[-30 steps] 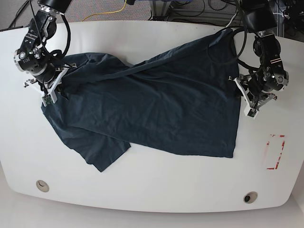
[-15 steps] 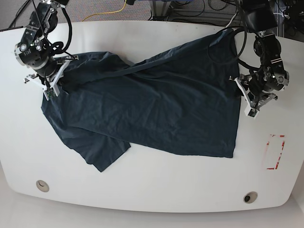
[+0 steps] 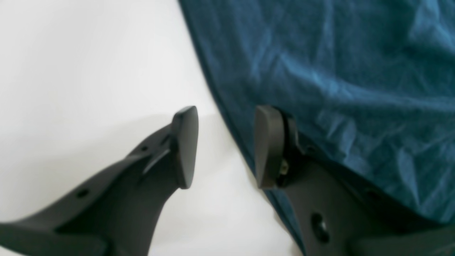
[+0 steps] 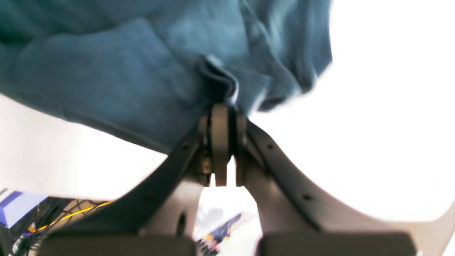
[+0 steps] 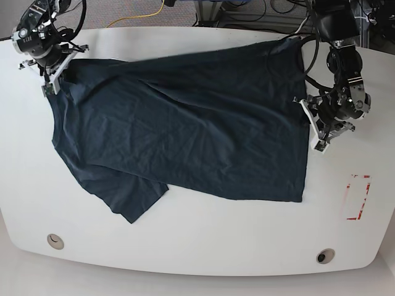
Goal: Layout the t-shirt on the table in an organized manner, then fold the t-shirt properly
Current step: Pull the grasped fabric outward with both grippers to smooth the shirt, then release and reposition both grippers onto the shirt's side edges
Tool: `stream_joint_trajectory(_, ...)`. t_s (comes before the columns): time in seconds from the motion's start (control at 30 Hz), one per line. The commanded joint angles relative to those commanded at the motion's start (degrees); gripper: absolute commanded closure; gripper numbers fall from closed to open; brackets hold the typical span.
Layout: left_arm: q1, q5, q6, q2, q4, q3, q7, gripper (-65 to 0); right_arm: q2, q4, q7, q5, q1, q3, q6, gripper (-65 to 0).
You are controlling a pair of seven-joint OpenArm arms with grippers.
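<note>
While the right pincer [image 4: 222, 117] grips a bunched fold of the wrinkled dark navy-blue cotton t-shirt [image 5: 185, 123] at the far corner of the glossy white counter [image 5: 203, 246], the left pincer [image 3: 222, 145] waits with jaws apart, straddling the shirt's side edge. The garment lies spread across the counter's middle, one sleeve sticking out flat towards the round grommet hole [image 5: 55, 241]. A hard pull risks dragging cloth over the far edge; the thin pinch may slip.
</note>
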Motion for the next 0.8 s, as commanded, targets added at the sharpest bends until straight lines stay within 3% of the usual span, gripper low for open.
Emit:
stream_joint_trajectory(0.33, -0.09, 0.0, 0.0, 0.26, -0.09, 2.29, 0.0, -23.7, 0.0, 0.09, -4.75, 10.02, -6.51, 8.26, 0.0, 0.0)
stream_joint_trajectory(0.63, -0.26, 0.0, 0.0, 0.26, -0.44, 3.69, -0.18, -23.7, -3.25, 0.0, -5.19, 11.87, -10.29, 12.48, 0.0, -0.3)
stream_joint_trajectory(0.7, -0.26, 0.0, 0.0, 0.26, -0.44, 3.69, -0.18, -23.7, -4.04, 0.0, -5.27, 11.87, -10.64, 13.01, 0.0, -2.4)
stream_joint_trajectory(0.8, -0.26, 0.0, 0.0, 0.26, -0.44, 3.78, -0.18, -23.7, -5.36, 0.0, -5.98, 11.87, -10.9, 14.24, 0.0, -16.0)
